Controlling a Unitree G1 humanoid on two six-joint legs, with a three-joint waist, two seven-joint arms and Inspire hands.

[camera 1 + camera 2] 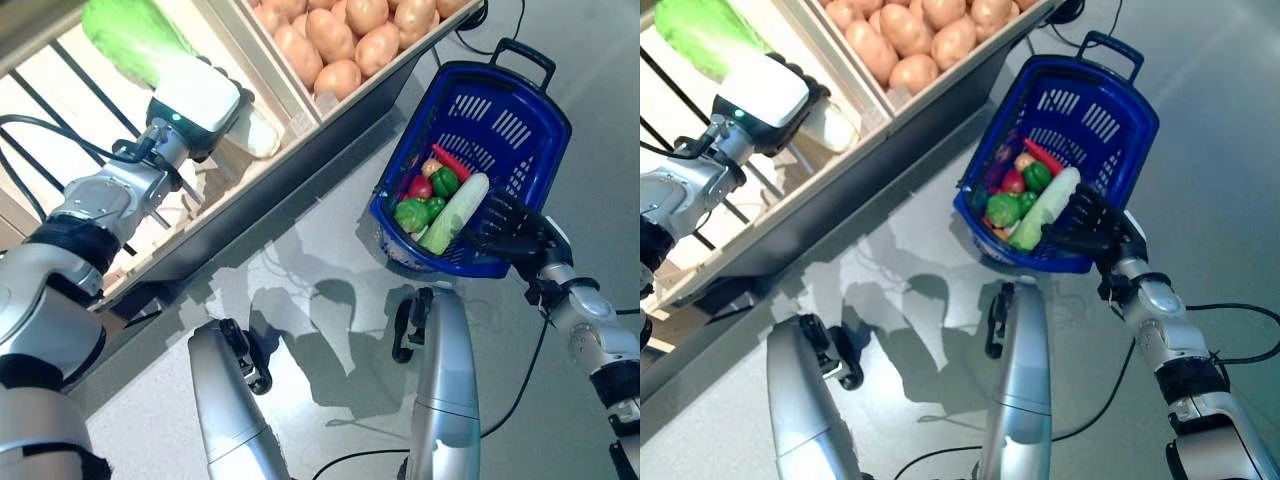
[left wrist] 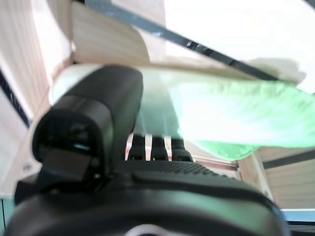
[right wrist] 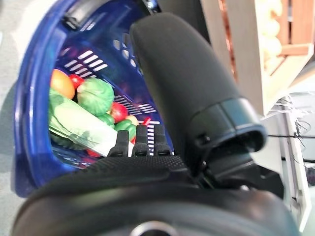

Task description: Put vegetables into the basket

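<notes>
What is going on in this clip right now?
The robot is stocking a blue basket with vegetables. Its right hand is open over the basket; a long pale-green cabbage, green peppers and some red pieces already lie inside. Its left hand is at the wooden shelf, open round another napa cabbage that is not yet in the basket. Potatoes fill the neighbouring bin.

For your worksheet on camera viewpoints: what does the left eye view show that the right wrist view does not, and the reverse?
Only the left eye view shows the left robot hand on the napa cabbage in the wooden crate, and the basket handle. Only the right wrist view shows an orange vegetable in the basket. Both show the blue basket, its vegetables, the potatoes and the right robot hand.
</notes>
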